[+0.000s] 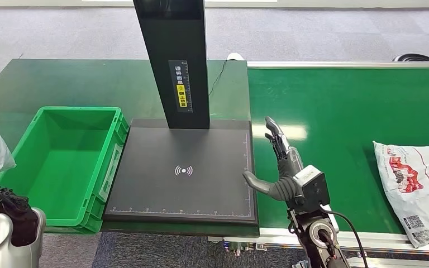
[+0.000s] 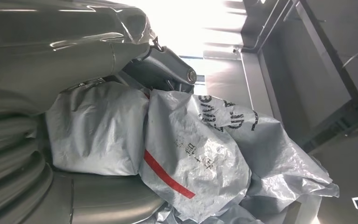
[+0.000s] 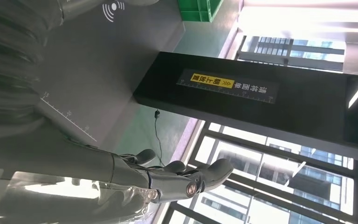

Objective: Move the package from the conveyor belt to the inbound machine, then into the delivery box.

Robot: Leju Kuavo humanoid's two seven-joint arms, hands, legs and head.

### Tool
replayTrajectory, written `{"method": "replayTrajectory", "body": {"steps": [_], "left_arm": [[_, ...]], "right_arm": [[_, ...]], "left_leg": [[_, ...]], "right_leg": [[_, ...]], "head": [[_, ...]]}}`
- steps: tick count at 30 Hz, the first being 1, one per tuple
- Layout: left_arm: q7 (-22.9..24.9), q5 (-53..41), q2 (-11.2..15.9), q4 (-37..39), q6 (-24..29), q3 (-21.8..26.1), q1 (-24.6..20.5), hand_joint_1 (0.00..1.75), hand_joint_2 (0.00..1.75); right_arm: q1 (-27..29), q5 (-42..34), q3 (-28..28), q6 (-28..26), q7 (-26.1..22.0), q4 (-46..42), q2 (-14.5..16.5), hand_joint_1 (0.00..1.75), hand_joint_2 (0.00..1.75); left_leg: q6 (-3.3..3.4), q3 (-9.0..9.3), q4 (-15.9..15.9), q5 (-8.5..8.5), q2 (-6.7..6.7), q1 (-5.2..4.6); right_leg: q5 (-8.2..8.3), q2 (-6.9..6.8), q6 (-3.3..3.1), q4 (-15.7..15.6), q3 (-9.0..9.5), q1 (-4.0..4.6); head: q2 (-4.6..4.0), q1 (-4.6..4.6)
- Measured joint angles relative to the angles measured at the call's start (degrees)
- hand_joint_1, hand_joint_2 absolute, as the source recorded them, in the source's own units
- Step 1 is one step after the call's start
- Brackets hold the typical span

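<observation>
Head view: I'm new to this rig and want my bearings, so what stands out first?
The black scanner column rises from a dark pad at the middle, with a green box on the left. On the green belt at the far right lies a white package. The right hand hangs open beside the pad, while the left hand holds a grey bag.

The robot's right hand [image 1: 280,167] has dark grey jointed fingers, a thick grey thumb and a grey boxy wrist block. Below it a silver arm segment [image 1: 319,234] carries a round black-centred joint and a black cable [image 1: 351,229]. The left arm's rounded silver casing [image 1: 3,243] has black fittings.
</observation>
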Motion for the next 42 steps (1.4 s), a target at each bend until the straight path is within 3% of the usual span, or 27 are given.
{"method": "replayTrajectory", "body": {"steps": [2, 6, 10, 15, 19, 22, 23, 26, 31, 42], "left_arm": [[1.5, -1.6, 0.2, 0.7, 0.0, 0.1, -0.2, 1.5, 1.75], [9.0, -7.6, 1.1, 6.1, -2.7, -1.1, -1.8, 1.59, 1.75], [13.7, -9.5, 2.1, 15.8, -6.8, -3.3, -3.9, 1.54, 1.75], [18.0, -13.0, 4.4, 30.1, -8.0, -6.0, -7.0, 1.43, 1.75], [19.7, -15.1, 5.8, 40.6, -8.5, -7.9, -10.7, 1.15, 1.75], [20.0, -15.5, 6.6, 46.8, -8.5, -8.6, -14.1, 0.38, 1.75], [20.0, -15.5, 6.8, 48.5, -8.4, -8.8, -15.0, 0.05, 1.75], [20.0, -14.8, 7.4, 52.1, -8.3, -9.2, -16.9, 0.0, 1.75], [18.0, -9.3, 8.4, 52.8, -9.3, -9.1, -17.4, 0.0, 1.75], [16.2, 1.4, 8.3, 35.0, -11.8, -8.6, -10.5, 0.0, 1.75]], "right_arm": [[0.0, 0.1, 0.0, 0.0, 0.0, 0.0, 0.1, 0.0, 1.75], [0.0, 0.8, -0.3, 0.4, 0.1, -0.3, 0.5, 0.0, 1.75], [0.0, 1.1, -0.7, 1.3, 0.6, -0.6, 0.7, 0.0, 1.75], [-0.9, 0.4, -0.9, 2.3, 1.4, -0.8, 0.7, 0.0, 1.75], [-2.3, -0.3, -0.8, 2.5, 1.7, -0.4, 0.7, 0.0, 1.75], [-3.2, -0.6, -0.7, 2.8, 1.8, 0.2, 0.7, 0.0, 1.75], [-3.5, -0.7, -0.6, 2.8, 1.8, 0.4, 0.7, 0.0, 1.75], [-4.2, -1.1, -0.5, 2.8, 1.8, 1.1, 0.6, 0.0, 1.75], [-5.0, -1.9, -0.3, 2.7, 2.0, 2.0, 0.4, 0.0, 1.75], [-5.1, -2.4, 0.5, 1.6, 1.7, 3.4, -0.3, 0.0, 1.75]], "left_leg": [[0.0, 0.0, 0.0, 0.0, -0.01, 0.0], [0.0, -0.01, 0.0, 0.0, -0.02, 0.0], [0.0, 0.0, 0.0, 0.02, 0.0, 0.0], [0.0, 0.0, 0.0, 0.04, 0.03, 0.0], [0.0, 0.08, 0.0, 0.03, -0.12, -0.04], [0.0, 0.27, -0.1, 0.02, -0.23, -0.05], [-0.01, 0.33, -0.1, 0.02, -0.22, -0.05], [-0.04, 0.49, -0.1, 0.05, -0.18, -0.03], [-0.11, 0.64, -0.1, 0.18, -0.13, 0.02], [-0.1, 0.03, 0.0, 0.18, -0.14, 0.01]], "right_leg": [[0.0, 0.0, 0.0, 0.0, -0.02, 0.0], [0.0, -0.01, 0.0, 0.0, -0.03, 0.0], [0.01, 0.0, 0.0, 0.0, -0.01, 0.0], [0.03, 0.03, -0.01, 0.0, -0.02, 0.0], [0.0, -0.08, 0.0, 0.0, 0.13, -0.05], [-0.02, -0.15, 0.0, 0.0, 0.39, -0.07], [-0.02, -0.14, 0.0, 0.0, 0.46, -0.07], [0.0, -0.13, -0.03, 0.0, 0.61, -0.05], [0.07, -0.1, -0.12, 0.0, 0.65, 0.02], [0.09, -0.1, -0.11, 0.0, 0.09, 0.02]], "head": [[0.0, -0.01], [0.0, 0.0], [0.0, -0.01], [0.0, -0.01], [0.0, -0.01], [0.0, -0.01], [0.0, -0.02], [0.0, -0.01], [0.0, -0.02], [0.0, 0.01]]}}
